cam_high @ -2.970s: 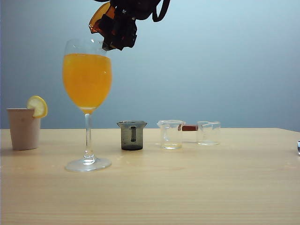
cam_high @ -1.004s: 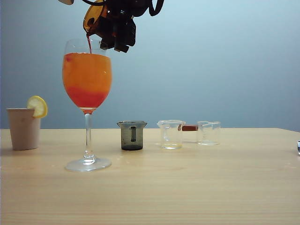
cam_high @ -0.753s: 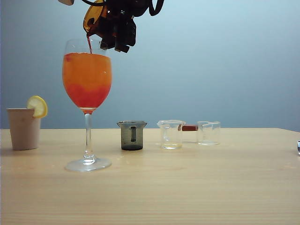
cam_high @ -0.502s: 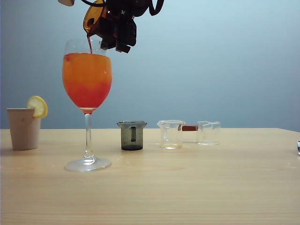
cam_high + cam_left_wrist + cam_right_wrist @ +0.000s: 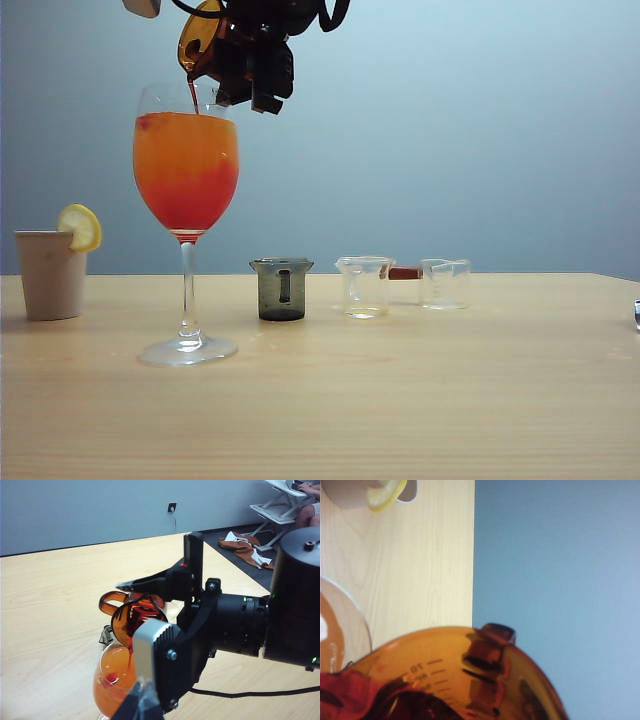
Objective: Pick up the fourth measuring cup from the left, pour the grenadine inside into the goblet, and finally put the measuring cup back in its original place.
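Grenadine (image 5: pixel 192 96) layer in goblet (image 5: pixel 186 170) has grown under right gripper (image 5: pixel 250 75)

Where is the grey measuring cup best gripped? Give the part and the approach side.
Probably grip the grey measuring cup across its walls below the flared rim, from the front: it stands upright, handle facing front, sides free. The right gripper, above the goblet, is shut on the amber measuring cup.

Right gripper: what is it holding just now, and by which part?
The right gripper holds the amber measuring cup by its body, tipped over the goblet. The exact contact is hidden. The left gripper is not visible.
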